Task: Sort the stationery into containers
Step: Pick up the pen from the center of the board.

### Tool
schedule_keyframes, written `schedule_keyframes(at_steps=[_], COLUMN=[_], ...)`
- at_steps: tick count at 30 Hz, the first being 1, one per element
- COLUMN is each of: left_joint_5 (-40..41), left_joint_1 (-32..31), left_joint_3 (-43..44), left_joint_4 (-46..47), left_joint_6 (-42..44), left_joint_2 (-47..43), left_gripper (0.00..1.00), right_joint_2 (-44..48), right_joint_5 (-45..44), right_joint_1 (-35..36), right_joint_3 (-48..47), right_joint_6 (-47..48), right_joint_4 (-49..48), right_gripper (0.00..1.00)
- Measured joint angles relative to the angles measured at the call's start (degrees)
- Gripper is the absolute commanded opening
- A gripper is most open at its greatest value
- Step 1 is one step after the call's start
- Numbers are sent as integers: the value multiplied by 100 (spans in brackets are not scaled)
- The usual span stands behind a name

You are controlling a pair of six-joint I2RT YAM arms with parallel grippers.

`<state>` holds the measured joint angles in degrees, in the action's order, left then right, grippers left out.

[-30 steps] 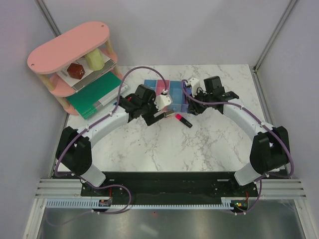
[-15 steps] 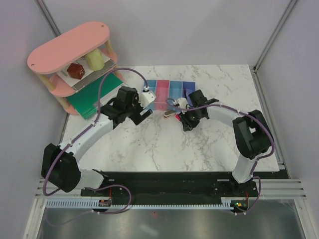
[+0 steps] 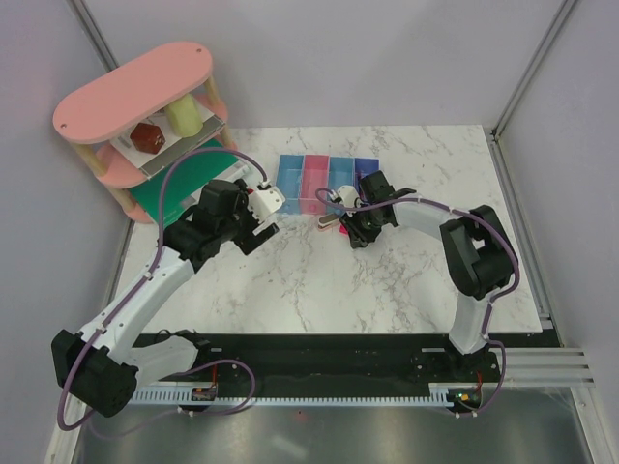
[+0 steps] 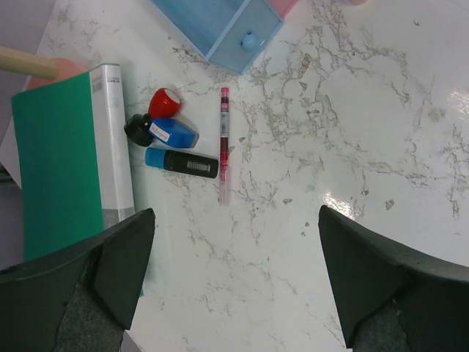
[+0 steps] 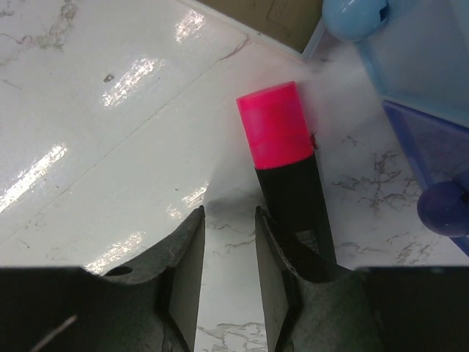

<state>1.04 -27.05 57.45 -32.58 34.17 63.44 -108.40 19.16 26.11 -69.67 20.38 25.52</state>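
Note:
A black marker with a pink cap (image 5: 282,158) lies on the marble just outside the right finger (image 5: 282,253) of my right gripper (image 5: 229,213). That gripper is narrowly open, with only bare table in the gap. From above, the marker (image 3: 327,221) and right gripper (image 3: 341,215) sit in front of the four bins: light blue (image 3: 290,174), pink (image 3: 314,174), light blue (image 3: 338,172) and violet-blue (image 3: 365,169). My left gripper (image 4: 236,213) hangs wide open over a thin red pen (image 4: 224,143), a red piece (image 4: 165,103), a black piece (image 4: 138,130), a blue piece (image 4: 174,133) and a blue-and-black marker (image 4: 181,161).
A flat green board (image 4: 58,161) lies just left of the small pieces, partly under the pink tiered shelf (image 3: 145,106) at the back left. A corner of the light blue bin (image 4: 220,26) shows beyond the pen. Grey walls enclose the table.
My left gripper has swung left, away from the bins, and opened a little wider. My right gripper came off the bins down to the marker, which still lies about where it was.

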Motion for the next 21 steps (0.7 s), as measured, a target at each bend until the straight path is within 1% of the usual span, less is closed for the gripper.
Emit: schedule_keyframes(at_steps=[3, 7, 13, 16, 21], left_joint_5=[0, -2, -7, -7, -4], left_joint_1=[0, 0, 4, 4, 4], left_joint_3=[-4, -42, -44, -42, -42], left_joint_4=[-111, -258, -426, -490, -522], left_joint_6=[0, 17, 26, 35, 101], left_joint_2=[-20, -20, -20, -20, -22], left_gripper=[100, 100, 100, 100, 100], right_joint_2=[24, 275, 496, 439, -50], right_joint_5=[46, 138, 122, -2, -262], right_joint_1=[22, 72, 94, 94, 94], right_joint_3=[-2, -22, -520, -732, -1134], right_joint_6=[57, 299, 802, 1080, 1502], right_joint_4=[90, 520, 992, 1128, 1241], right_gripper=[46, 52, 60, 63, 64])
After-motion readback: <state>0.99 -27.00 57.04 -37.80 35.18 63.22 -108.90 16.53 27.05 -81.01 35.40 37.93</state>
